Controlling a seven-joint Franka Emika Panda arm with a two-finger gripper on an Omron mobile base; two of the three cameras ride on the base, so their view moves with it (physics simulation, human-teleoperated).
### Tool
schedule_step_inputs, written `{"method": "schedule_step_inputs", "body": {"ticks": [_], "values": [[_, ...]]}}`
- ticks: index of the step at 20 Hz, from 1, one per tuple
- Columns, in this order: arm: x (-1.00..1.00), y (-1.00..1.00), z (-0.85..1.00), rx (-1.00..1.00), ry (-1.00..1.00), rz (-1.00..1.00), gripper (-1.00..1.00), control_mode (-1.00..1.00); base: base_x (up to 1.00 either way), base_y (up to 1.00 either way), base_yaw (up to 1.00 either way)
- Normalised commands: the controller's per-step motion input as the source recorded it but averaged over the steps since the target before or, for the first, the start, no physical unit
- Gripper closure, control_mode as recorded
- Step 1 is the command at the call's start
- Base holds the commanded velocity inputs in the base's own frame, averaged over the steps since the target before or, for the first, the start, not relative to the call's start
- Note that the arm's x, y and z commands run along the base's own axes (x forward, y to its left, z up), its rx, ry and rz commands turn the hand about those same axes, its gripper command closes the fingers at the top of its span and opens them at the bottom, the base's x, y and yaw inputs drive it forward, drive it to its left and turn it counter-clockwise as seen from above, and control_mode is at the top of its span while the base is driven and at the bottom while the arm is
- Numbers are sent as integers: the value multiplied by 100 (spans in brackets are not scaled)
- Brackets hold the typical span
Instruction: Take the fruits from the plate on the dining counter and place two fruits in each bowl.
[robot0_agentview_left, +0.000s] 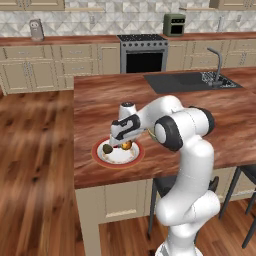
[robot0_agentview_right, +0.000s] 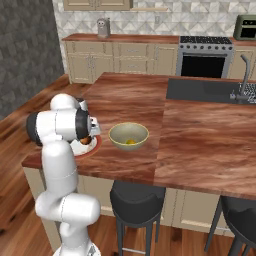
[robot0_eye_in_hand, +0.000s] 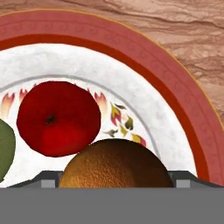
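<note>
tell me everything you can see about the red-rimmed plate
The plate is round and flat, with a wide red-orange rim and a white, glossy centre painted with small leaf motifs. It lies level near the edge of the wooden dining counter. A red fruit, an orange-brown fruit and a green one rest on it.

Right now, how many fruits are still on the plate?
3 on the plate: a red one, an orange-brown one nearest the claw, and a green one at the left edge. A fourth, yellow, sits in the olive bowl.

Four fruits (robot0_eye_in_hand: 58, 118), one plate (robot0_eye_in_hand: 183, 105), one bowl (robot0_agentview_right: 128, 136)
</note>
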Motion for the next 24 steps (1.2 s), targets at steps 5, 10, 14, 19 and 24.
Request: {"method": "schedule_step_inputs", "body": {"ticks": [5,10,14,19,24], "values": [[-29,-37,66,0,0,-5,100,-100,0,0,0],[-40,-62,88,0,-4,-12,100,-100,0,0,0],[-28,-61,66,0,-2,-20,100,-100,0,0,0],[-3,-74,23,0,0,-20,100,-100,0,0,0],[24,-95,-2,13,0,-13,100,-100,0,0,0]]}}
